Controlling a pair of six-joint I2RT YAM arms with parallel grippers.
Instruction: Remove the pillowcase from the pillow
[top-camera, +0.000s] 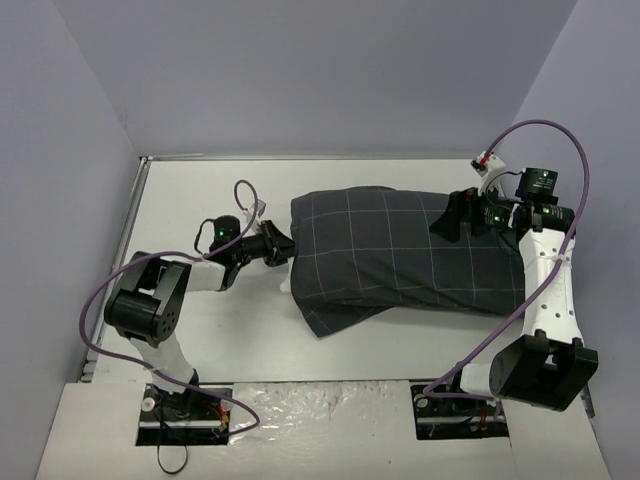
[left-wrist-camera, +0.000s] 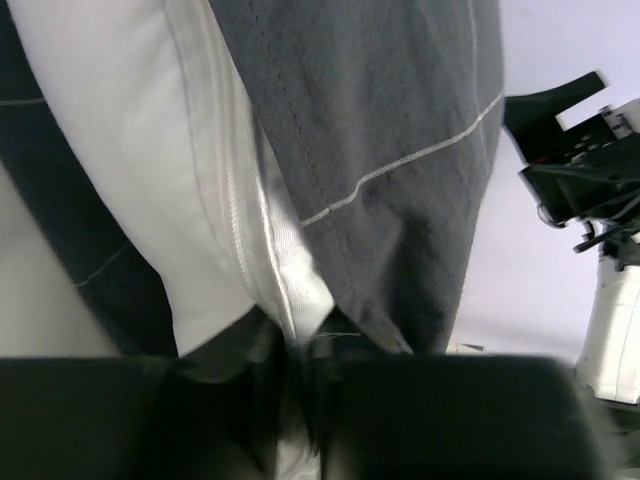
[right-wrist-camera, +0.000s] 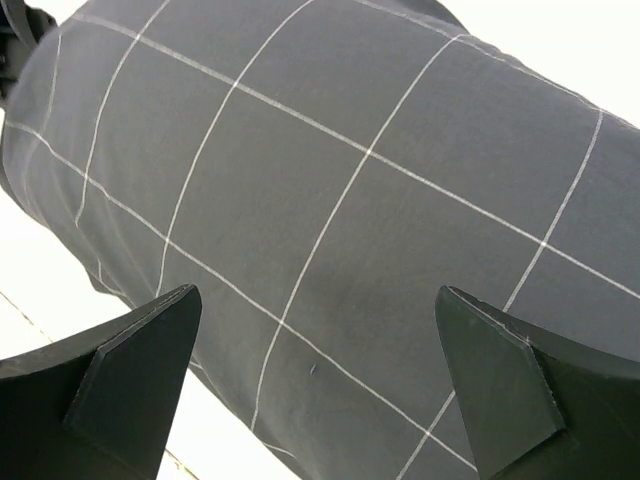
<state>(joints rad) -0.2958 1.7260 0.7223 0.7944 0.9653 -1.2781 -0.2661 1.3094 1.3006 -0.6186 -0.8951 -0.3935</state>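
Note:
The dark grey checked pillowcase (top-camera: 400, 255) lies across the middle of the table, its open end to the left. In the left wrist view the white pillow (left-wrist-camera: 130, 150) sticks out of the pillowcase (left-wrist-camera: 400, 130), showing a stitched seam. My left gripper (top-camera: 278, 246) is at that open end. Its blurred dark fingers (left-wrist-camera: 300, 360) are shut on the pillow's white edge. My right gripper (top-camera: 455, 215) is open over the right end of the pillowcase. Its two fingertips (right-wrist-camera: 318, 292) stand wide apart just above the checked fabric (right-wrist-camera: 330, 170), holding nothing. In the top view the pillow is almost wholly hidden.
The white table (top-camera: 200, 190) is boxed in by pale walls at the back and sides, with a raised rim (top-camera: 135, 220) on the left. The right arm's wrist (left-wrist-camera: 585, 130) shows beyond the pillowcase in the left wrist view. Cables loop above both arms.

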